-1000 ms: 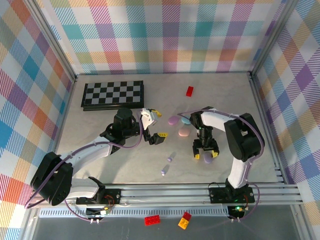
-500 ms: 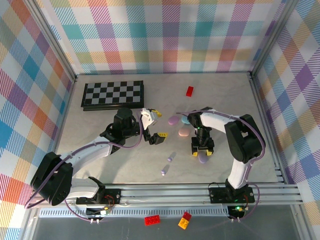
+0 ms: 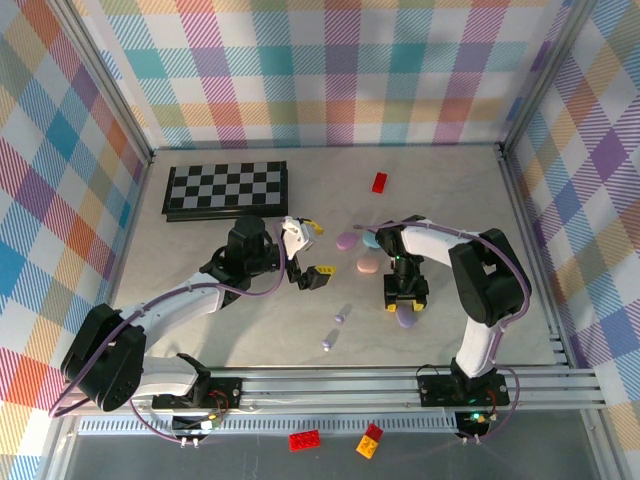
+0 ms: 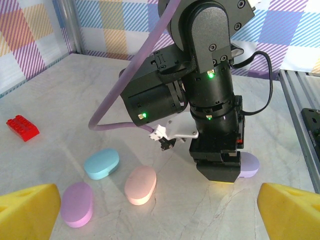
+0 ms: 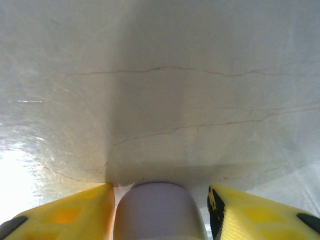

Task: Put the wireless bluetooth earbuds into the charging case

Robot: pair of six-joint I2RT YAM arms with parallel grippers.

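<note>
Pale marble table [image 3: 250,330]: a chessboard [image 3: 226,189] sits back left, a red brick [image 3: 379,182] back centre. Mid-table cluster a purple case [image 4: 77,203], blue case [image 4: 101,163] and pink case [image 4: 140,184]. Nearer lie a lilac case [image 3: 405,318] and two purple earbuds [image 3: 341,316].

No text, label, brand or number can be read in any view. The chessboard [image 3: 226,189] has plain black-and-white squares only. The right arm housing [image 4: 212,35] has small green lights but no legible marking.

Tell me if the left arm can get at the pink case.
Probably yes: the open left gripper faces the pink case across bare table; the right gripper is part open around the lilac case close beyond.
</note>
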